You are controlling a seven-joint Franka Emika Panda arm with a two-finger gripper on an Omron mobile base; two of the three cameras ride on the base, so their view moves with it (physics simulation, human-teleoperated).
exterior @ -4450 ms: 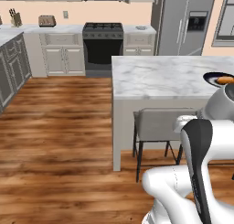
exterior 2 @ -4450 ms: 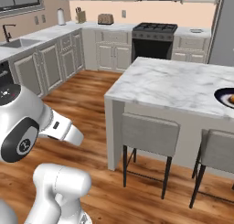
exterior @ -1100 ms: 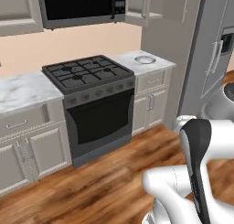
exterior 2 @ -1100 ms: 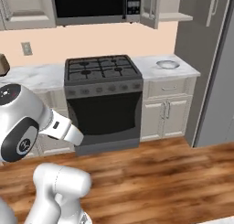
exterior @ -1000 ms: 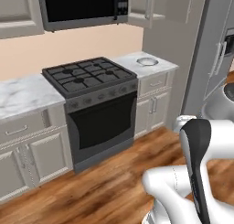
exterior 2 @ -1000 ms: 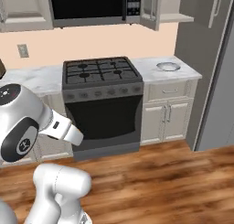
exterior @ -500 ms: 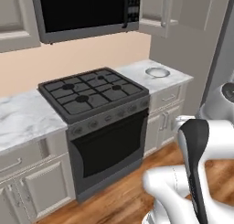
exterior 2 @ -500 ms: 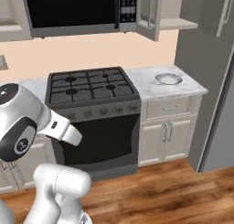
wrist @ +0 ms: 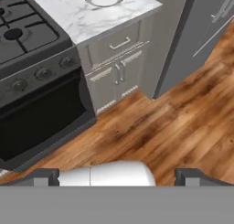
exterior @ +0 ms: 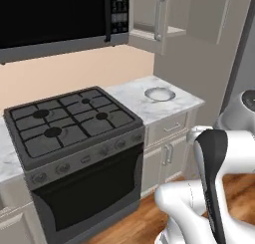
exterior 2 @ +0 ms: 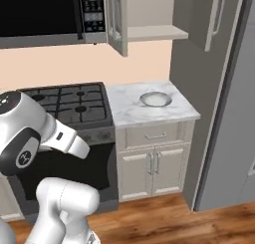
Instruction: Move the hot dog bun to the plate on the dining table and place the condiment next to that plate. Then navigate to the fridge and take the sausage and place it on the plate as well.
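You're facing a black gas stove [exterior: 74, 123] with a marble counter [exterior 2: 134, 113] just beside it at its 3 o'clock. A small silvery dish [exterior 2: 156, 99] sits on that counter. Above the stove hangs a black microwave [exterior: 55, 14], and beige cabinets [exterior 2: 152, 163] sit under the counter. In the right base view, the grey fridge [exterior 2: 231, 113] stands at 3 o'clock, its side panel touching the counter's end. In the hand view your gripper [wrist: 116, 175] has its fingers [wrist: 43, 176] spread wide with nothing between them, above the wood floor [wrist: 173, 122], and the fridge shows at 2 o'clock.
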